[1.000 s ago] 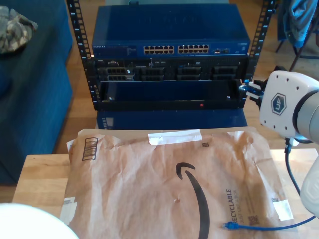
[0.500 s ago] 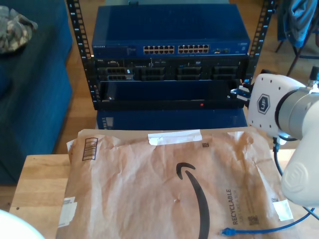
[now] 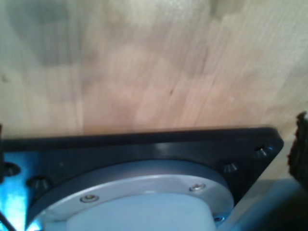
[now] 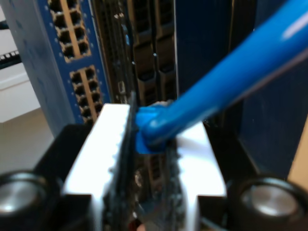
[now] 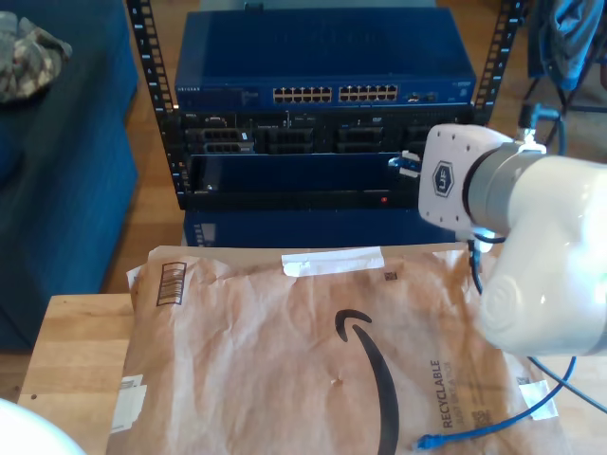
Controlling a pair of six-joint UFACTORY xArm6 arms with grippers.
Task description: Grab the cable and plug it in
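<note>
Cable already grabbed: one plug end clamped between closed pads of my second gripper, held just in front of the rack, not yet seated. At the exterior view's top centre, network switch ports unoccupied; further right, loose plug end lying on the paper mailer. Remaining: align and push into a port. First gripper's opening: wide.

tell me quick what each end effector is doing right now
First end effector: wide open, holding nothing.
Second end effector: closed on the blue cable, near its plug end.
</note>
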